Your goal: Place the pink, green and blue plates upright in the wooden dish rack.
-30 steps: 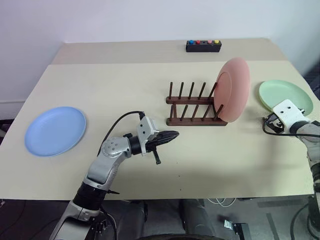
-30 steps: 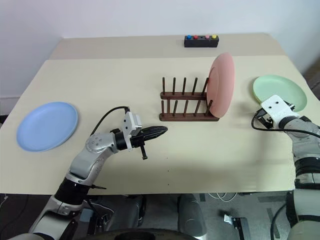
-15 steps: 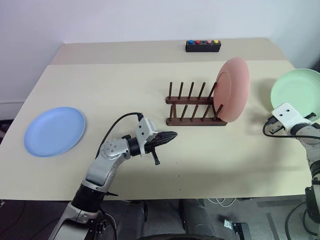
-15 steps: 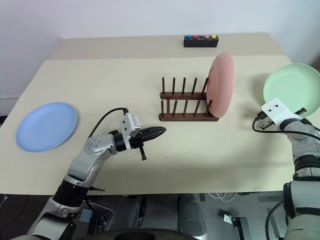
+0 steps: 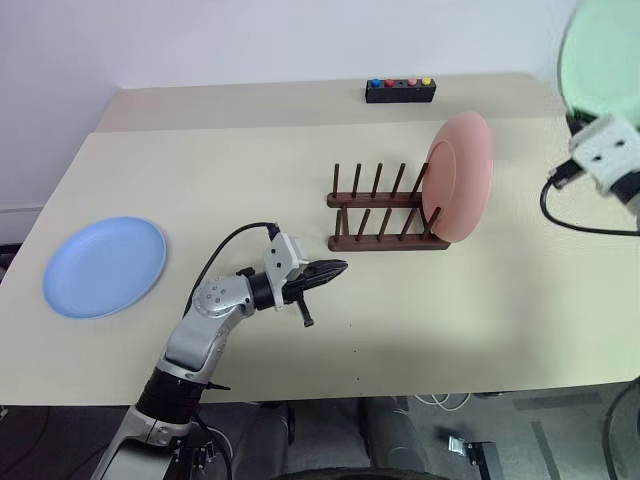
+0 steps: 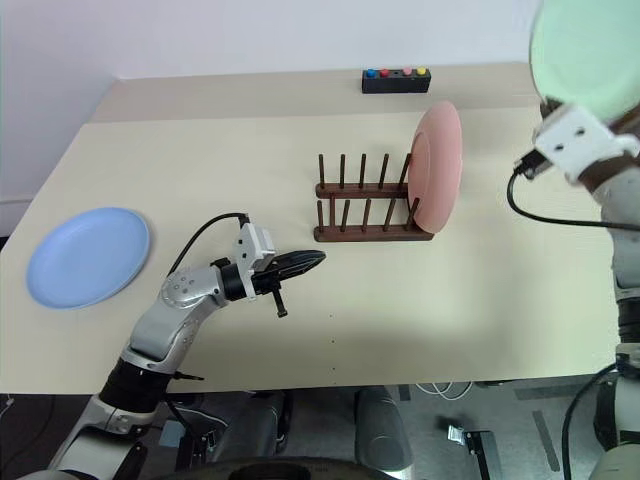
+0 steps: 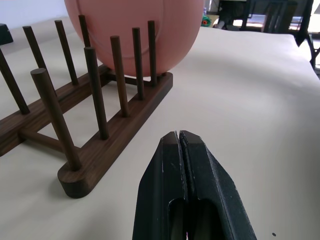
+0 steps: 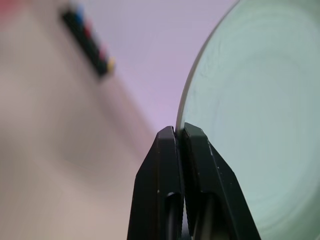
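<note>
With the green plate (image 6: 585, 55) pinched by its rim in the closed right gripper (image 8: 179, 134) high above the table's right side, it is best lowered edge-first between free pegs of the wooden dish rack (image 5: 385, 215), beside the pink plate (image 5: 460, 176).

The wooden dish rack (image 5: 386, 214) stood near the middle of the table (image 5: 480, 300), with one plate (image 5: 458, 190) upright in its right end. A second plate (image 5: 105, 266) lay flat near the table's left edge, well apart from the rack. The button box (image 5: 400, 91) sat behind the rack by the far edge. The third plate (image 6: 585, 52) was up off the table at the right, pinched at its rim in the right gripper (image 8: 179, 131). The left gripper (image 5: 330, 270) hung before the rack's left end.
</note>
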You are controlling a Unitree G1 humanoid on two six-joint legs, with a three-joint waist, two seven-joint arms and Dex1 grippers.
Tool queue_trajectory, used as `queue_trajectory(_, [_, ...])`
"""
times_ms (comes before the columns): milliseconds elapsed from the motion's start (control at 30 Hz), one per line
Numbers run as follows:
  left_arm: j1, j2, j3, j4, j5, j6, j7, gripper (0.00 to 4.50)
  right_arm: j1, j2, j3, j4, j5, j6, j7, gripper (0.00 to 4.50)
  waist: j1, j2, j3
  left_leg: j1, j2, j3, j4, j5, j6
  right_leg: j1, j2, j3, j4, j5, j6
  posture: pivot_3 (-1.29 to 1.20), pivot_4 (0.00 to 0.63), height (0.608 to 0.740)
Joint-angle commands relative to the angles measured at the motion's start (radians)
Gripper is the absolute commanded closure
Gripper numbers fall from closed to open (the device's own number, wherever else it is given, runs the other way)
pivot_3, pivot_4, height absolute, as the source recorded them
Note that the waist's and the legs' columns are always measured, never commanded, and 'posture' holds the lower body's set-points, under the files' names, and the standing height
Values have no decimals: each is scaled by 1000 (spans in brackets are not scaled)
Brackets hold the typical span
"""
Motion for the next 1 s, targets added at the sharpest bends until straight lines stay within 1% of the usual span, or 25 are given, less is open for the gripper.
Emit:
queue_trajectory(33, [-1,-4,10,-20,-9,-22,-3,4500,-58,8,-60,-181,157,69,86,4445,0,0,0,0,0,0,0,0,0,0,0,0,0,0,0,0,150,740])
queue_trajectory(133, [-3,-5,11,-14,-8,-27,-4,4500,-85,71,-34,-381,402,197,212,4445,-2,-1,0,0,0,0,0,0,0,0,0,0,0,0,0,0,150,740])
queue_trajectory(167, [-4,-5,11,-12,-8,-28,-4,4500,-86,85,-29,-427,456,236,240,4445,-3,-1,0,0,0,-1,0,0,0,0,0,0,0,0,0,0,150,740])
queue_trajectory(233, [-3,-6,10,-10,-7,-30,-6,4500,-95,121,-34,-497,555,315,259,4445,-3,-1,0,0,0,-1,0,0,0,0,0,0,0,0,0,0,150,740])
queue_trajectory(367, [4,-5,6,-16,-6,-29,-5,4500,-66,187,-48,-631,875,547,288,4445,4,-1,0,-1,0,-2,1,0,0,0,0,-1,0,0,0,0,150,740])
queue_trajectory(467, [13,-3,6,-24,-12,-25,-7,4500,-22,226,-59,-680,1021,649,280,4445,14,-1,0,-1,0,-2,1,0,0,0,0,-1,0,0,0,0,150,740])
queue_trajectory(600, [28,9,8,-34,-16,-22,-17,4500,44,280,-83,-684,1147,738,248,4445,21,-1,0,-1,0,-2,1,0,0,0,0,-1,0,0,0,0,150,740])
queue_trajectory(700, [35,21,21,-46,-29,-17,-27,4500,69,299,-106,-660,1192,781,227,4445,22,-1,0,-1,0,-2,1,0,0,0,0,-1,0,0,0,0,150,740])
queue_trajectory(833, [40,49,59,-72,-70,6,-43,4500,116,303,-110,-634,1187,813,244,4445,22,-1,0,-1,0,-2,1,0,0,0,0,-1,0,0,0,0,150,740])
queue_trajectory(1000, [48,91,94,-102,-110,38,-62,4500,139,319,-97,-603,1159,826,268,4445,18,-1,0,-1,0,-2,1,0,0,-1,0,-1,1,0,0,0,150,740])
